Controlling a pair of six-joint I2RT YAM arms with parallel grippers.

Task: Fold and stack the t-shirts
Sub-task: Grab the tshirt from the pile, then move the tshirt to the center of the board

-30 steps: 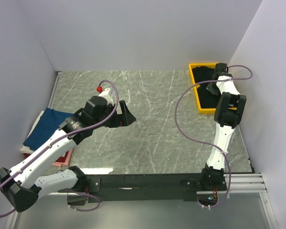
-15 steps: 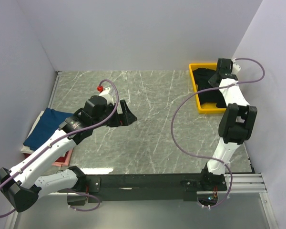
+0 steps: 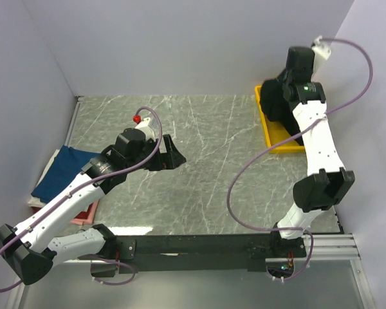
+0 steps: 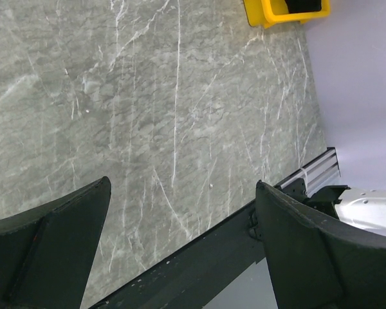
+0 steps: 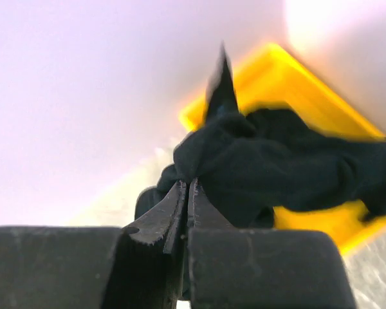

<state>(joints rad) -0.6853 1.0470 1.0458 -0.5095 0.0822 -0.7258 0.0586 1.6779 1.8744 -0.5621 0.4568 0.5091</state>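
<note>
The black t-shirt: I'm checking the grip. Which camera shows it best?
The right wrist view: the black t-shirt sits close up, bunched and pinched in the shut right gripper, yellow tray behind. The top external view shows a dark mass partly behind the arm; the left wrist view only a dark sliver in the tray.

Tabletop [image 3: 206, 167]: grey-green marble pattern, pale veins, pale walls on left, far and right sides. 
Far right corner: yellow tray [image 3: 285, 149], rectangular, flat on the surface, long side along right wall. 
Left edge: folded stack, navy-blue t-shirt [image 3: 61, 168] on top, pink t-shirt [image 3: 85, 214] edge showing beneath at near side. 
Near edge: black rail [image 3: 199, 244] running along it. 
Tray and stack well apart.
</note>
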